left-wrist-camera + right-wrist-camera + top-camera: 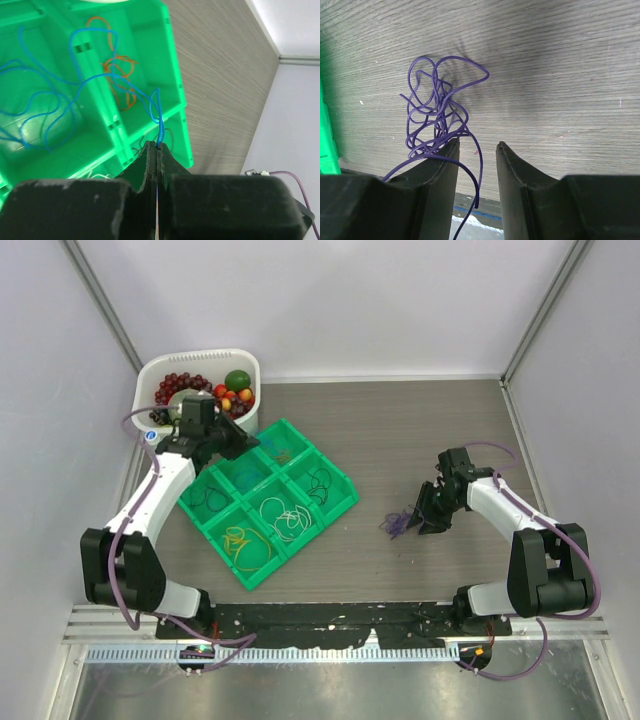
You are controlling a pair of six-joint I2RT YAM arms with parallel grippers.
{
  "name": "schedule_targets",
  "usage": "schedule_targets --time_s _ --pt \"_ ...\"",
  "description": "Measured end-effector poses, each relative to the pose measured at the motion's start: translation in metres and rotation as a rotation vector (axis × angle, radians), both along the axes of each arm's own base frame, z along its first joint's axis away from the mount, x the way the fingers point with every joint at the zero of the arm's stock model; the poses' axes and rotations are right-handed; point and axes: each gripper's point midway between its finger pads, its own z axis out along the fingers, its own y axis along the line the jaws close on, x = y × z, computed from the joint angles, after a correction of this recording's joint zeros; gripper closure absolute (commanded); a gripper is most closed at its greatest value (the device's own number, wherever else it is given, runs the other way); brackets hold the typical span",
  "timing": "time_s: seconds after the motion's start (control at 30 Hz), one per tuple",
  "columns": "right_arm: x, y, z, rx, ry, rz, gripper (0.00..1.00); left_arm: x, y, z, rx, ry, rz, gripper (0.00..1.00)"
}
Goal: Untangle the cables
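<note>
Nearest me, my right gripper [477, 147] stands with fingers apart over the grey wood-grain table [560, 75], one strand of the tangled thin purple cable [435, 112] trailing loose between them. Further out, my left gripper [157, 146] is pinched tight on a thin blue cable [75, 90] strung across the green plastic compartment tray [172, 75], past an orange cable [122, 80]. Only the overhead view shows the whole white fruit bowl [250, 365] beyond.

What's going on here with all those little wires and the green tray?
It's an untangling job. The left gripper is pinched shut on a blue cable that trails down into the green tray. The right gripper hangs open over a knotted purple cable on the table, one strand lying loose between its fingers.
</note>
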Motion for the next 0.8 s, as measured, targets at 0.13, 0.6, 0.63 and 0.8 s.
schedule_targets --time_s 0.13,0.6,0.63,0.8 --pt "0.000 0.000 0.000 0.000 0.000 0.000 0.59 -0.020 0.022 -0.009 0.007 0.010 0.049 1.00" --pt "0.001 0.001 0.001 0.007 -0.007 0.003 0.59 -0.080 0.073 0.010 0.092 -0.090 0.224 1.00" --pt "0.002 0.001 0.001 0.007 -0.007 0.004 0.59 -0.083 0.075 0.008 0.097 -0.088 0.234 1.00" --pt "0.001 0.001 0.001 0.007 -0.006 0.004 0.59 -0.084 0.078 -0.006 0.099 -0.041 0.256 1.00"
